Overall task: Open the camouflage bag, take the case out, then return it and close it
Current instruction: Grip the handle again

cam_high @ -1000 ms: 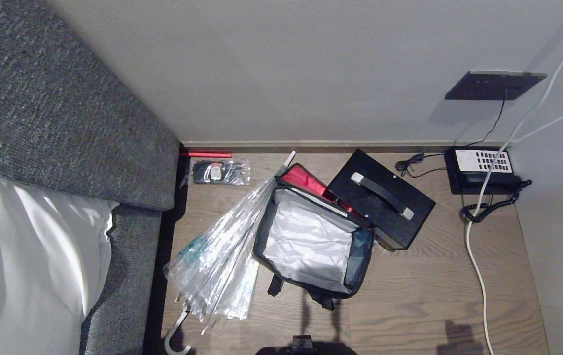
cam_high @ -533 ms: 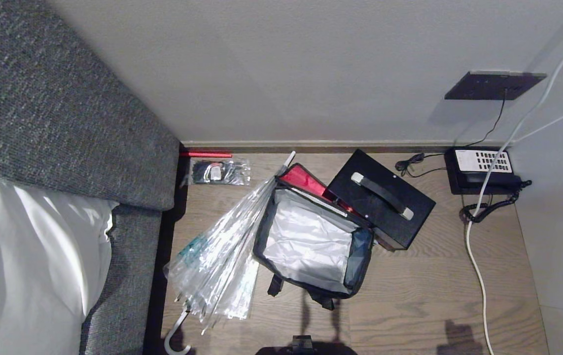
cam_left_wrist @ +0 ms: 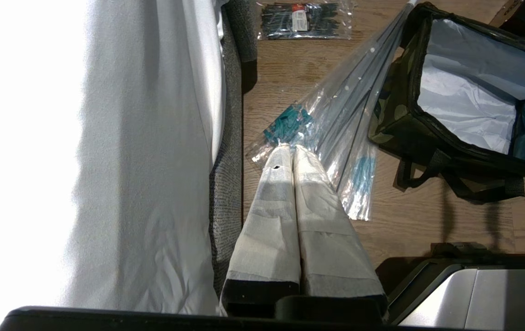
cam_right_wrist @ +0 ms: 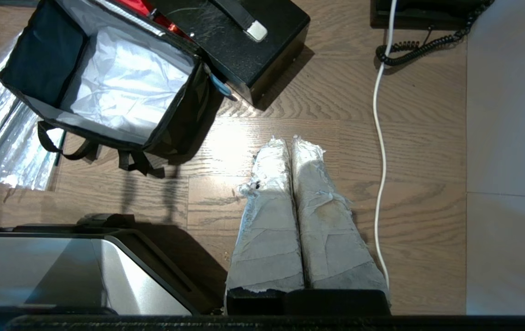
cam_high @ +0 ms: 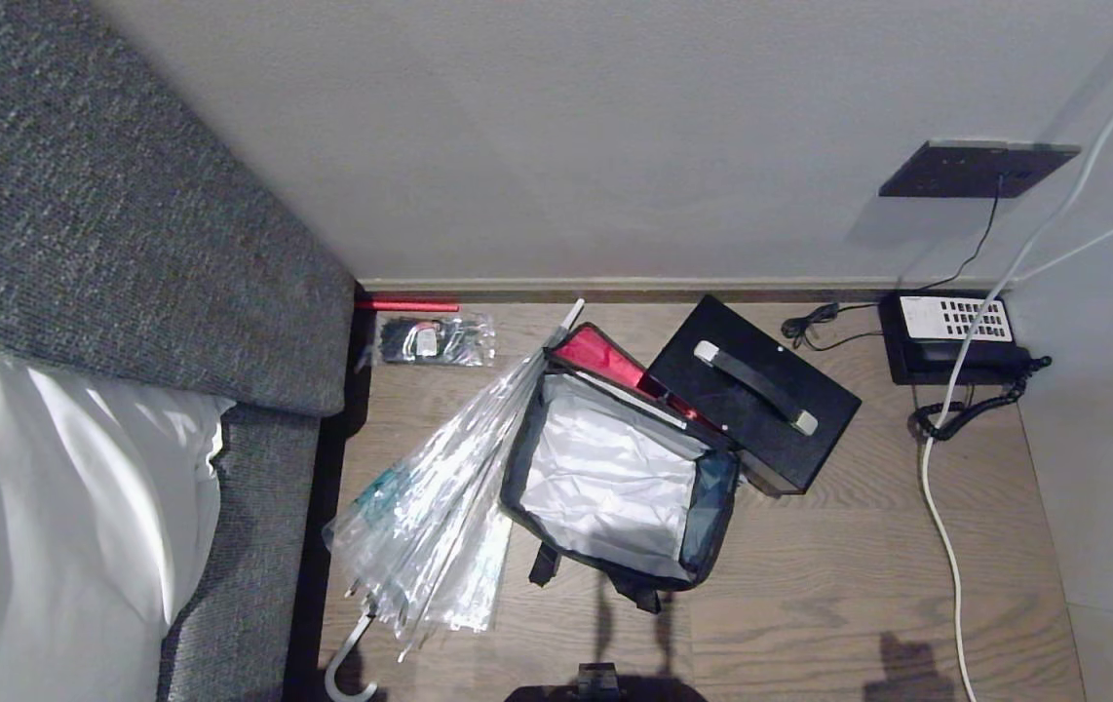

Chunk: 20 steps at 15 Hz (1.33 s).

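Two claws, left claw (cam_left_wrist: 292, 149) and right claw (cam_right_wrist: 290, 142), closed, empty, hang low near robot. Bag (cam_high: 615, 483) on floor, open, lining bare, mouth up, long axis slanting toward wall. Case (cam_high: 751, 390) out, touching bag's far-right corner. Case lies ahead-left of right claw; right arm judged nearer.

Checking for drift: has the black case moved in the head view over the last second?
No. The black case lies at the same spot and angle, its corner still overlapping the camouflage bag, same gap to the telephone.
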Motion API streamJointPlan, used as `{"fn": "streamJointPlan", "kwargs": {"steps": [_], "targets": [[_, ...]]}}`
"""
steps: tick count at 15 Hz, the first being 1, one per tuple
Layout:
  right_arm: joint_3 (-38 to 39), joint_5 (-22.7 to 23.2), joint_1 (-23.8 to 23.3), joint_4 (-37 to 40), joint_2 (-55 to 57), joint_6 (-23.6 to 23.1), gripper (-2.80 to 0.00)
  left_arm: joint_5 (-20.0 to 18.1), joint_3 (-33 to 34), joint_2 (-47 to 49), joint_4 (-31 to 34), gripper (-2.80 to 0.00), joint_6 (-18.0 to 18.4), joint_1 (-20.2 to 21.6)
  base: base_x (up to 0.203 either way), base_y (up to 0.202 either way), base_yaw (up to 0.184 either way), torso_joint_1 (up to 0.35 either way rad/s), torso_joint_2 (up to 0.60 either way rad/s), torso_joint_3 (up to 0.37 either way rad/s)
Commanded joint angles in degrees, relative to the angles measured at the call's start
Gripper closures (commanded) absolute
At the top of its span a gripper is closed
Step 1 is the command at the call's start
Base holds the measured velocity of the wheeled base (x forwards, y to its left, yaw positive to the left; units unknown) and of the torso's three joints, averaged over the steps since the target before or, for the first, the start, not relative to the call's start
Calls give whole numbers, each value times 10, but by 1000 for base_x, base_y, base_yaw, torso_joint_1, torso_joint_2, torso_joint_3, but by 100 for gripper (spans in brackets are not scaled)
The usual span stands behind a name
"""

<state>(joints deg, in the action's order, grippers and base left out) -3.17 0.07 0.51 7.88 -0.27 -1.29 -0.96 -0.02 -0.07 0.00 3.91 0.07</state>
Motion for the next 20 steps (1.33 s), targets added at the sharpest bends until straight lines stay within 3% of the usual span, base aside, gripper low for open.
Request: {"fn": "streamJointPlan", "kwargs": {"steps": [1, 20], "targets": [[0, 0, 0, 0, -15, 0, 0, 0, 0, 0, 0, 0, 0, 0, 0, 0, 0, 0, 0, 0], [0, 0, -1, 0, -15, 0, 0, 0, 0, 1, 0, 0, -1, 0, 0, 0, 0, 0, 0, 0]]}}
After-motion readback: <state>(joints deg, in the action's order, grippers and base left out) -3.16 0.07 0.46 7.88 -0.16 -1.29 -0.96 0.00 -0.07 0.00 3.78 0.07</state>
